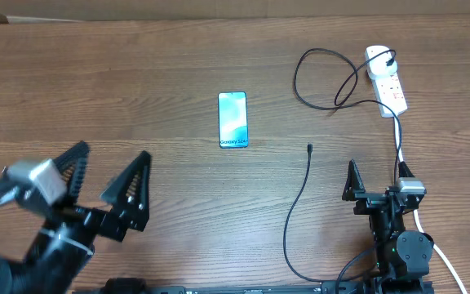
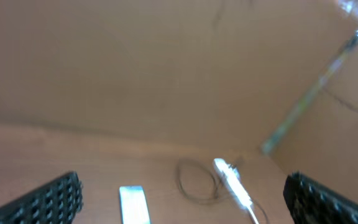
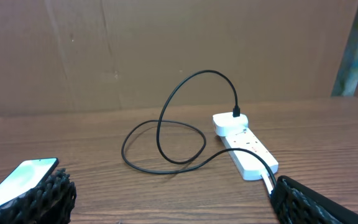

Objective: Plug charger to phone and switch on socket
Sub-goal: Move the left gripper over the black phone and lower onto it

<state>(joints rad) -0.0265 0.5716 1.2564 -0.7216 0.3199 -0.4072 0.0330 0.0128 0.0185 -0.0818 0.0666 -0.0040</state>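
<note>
The phone (image 1: 232, 119) lies flat at mid-table with its screen lit, and also shows in the left wrist view (image 2: 133, 204) and the right wrist view (image 3: 18, 180). The white socket (image 1: 386, 80) (image 2: 232, 182) (image 3: 244, 149) lies at the far right. The charger (image 1: 317, 82) (image 3: 166, 140) is plugged into its far end, loops on the table, and its free tip (image 1: 309, 148) lies right of the phone. My left gripper (image 1: 113, 155) (image 2: 185, 208) hangs open near the front left, holding nothing. My right gripper (image 1: 376, 175) (image 3: 173, 205) stands open at the front right, short of the socket.
A brown cardboard wall (image 3: 166, 50) closes off the back of the wooden table (image 1: 137, 90). The socket's thick white cord (image 1: 443, 261) runs down past my right arm to the front right corner. The charger's cable also trails to the front edge (image 1: 288, 237).
</note>
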